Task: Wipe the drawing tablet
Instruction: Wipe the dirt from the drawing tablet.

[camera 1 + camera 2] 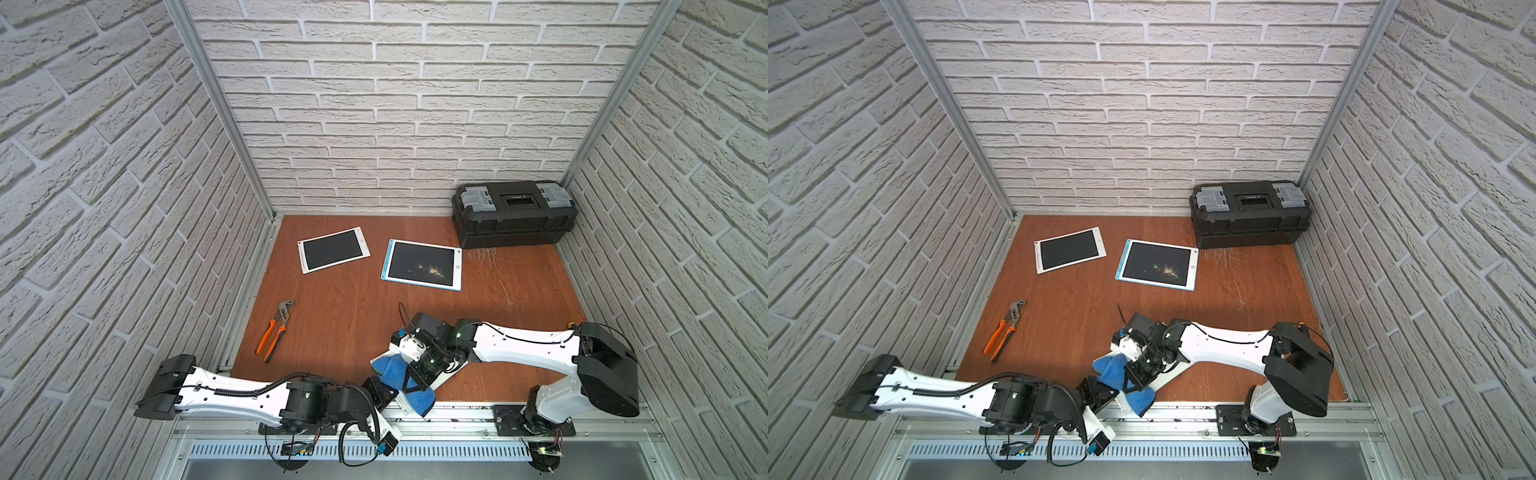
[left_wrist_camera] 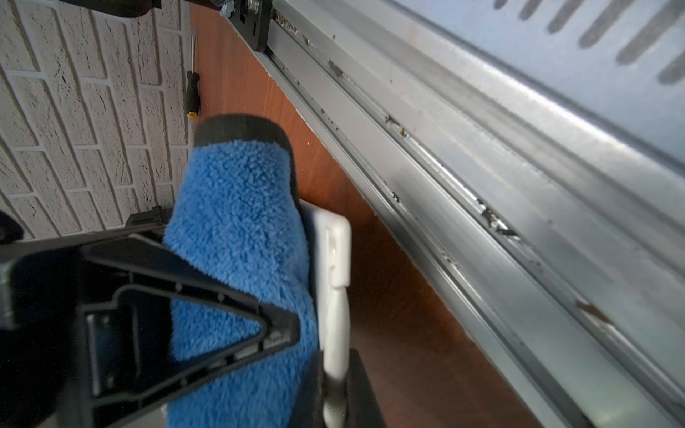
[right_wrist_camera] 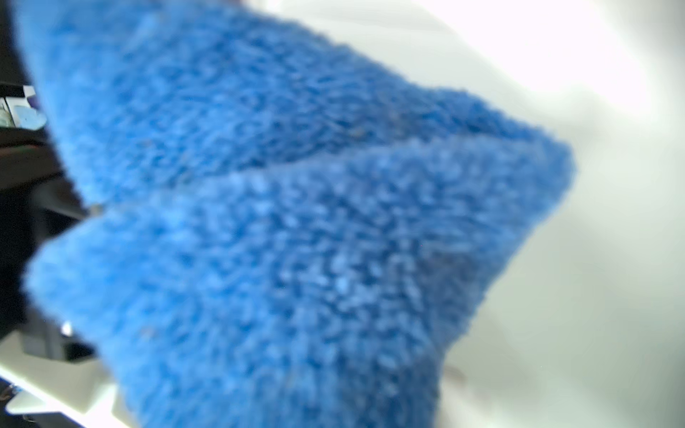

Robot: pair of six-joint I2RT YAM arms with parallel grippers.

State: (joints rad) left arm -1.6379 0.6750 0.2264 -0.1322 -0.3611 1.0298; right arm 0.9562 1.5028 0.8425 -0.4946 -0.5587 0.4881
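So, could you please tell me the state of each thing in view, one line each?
left gripper: shut on the edge of the front tablet
right gripper: shut on the blue cloth
blue cloth: folded, lying over the front tablet
front tablet: plain white side up, partly under the cloth
blue-edged tablet: lying flat, crumbs on screen
white tablet: lying flat, screen clean
toolbox: closed
pliers: lying flat, handles slightly apart

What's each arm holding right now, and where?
Right gripper: fluffy blue microfibre cloth, pinched mid-length. Left gripper: seemingly the near edge of the white drawing tablet; jaws mostly hidden.
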